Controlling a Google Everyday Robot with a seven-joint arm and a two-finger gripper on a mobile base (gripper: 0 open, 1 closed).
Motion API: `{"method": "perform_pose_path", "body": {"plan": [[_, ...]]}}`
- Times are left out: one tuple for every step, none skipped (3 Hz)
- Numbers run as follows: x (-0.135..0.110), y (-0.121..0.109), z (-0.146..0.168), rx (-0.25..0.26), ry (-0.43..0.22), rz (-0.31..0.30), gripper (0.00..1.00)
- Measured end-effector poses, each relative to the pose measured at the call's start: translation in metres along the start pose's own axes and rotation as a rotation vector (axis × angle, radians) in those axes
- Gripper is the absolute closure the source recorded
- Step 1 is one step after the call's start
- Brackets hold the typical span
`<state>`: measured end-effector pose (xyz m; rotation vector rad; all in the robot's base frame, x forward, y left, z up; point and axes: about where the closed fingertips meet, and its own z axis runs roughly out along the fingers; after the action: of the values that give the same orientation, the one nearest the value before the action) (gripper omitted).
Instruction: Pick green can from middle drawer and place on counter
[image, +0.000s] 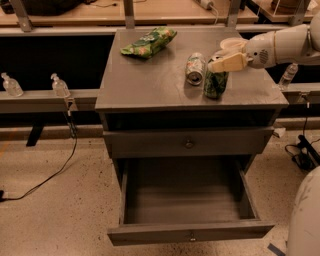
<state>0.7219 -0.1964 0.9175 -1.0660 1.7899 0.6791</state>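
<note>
The green can (215, 85) stands on the counter (150, 80) near its right front, leaning slightly. My gripper (220, 57) reaches in from the right and is opening at the can's top; one tan finger (229, 63) lies across the front of the can and hides the lid. The middle drawer (190, 233) is pulled out at the bottom of the cabinet, and nothing shows inside it.
A paler white-and-green can (195, 68) lies on its side just left of the green can. A green snack bag (149, 42) lies at the counter's back left. A shut knobbed drawer front (189, 143) sits above the open drawer. Two small bottles (59, 86) stand on a rail at the left.
</note>
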Motion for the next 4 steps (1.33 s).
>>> {"method": "perform_pose_path", "body": {"plan": [[0.0,0.0,0.003,-0.005,0.0,0.002,0.15],[0.001,0.001,0.007,-0.011,0.0,0.003,0.0],[0.001,0.001,0.005,-0.005,0.009,-0.012,0.0],[0.001,0.003,-0.003,0.02,0.044,-0.065,0.0]]}}
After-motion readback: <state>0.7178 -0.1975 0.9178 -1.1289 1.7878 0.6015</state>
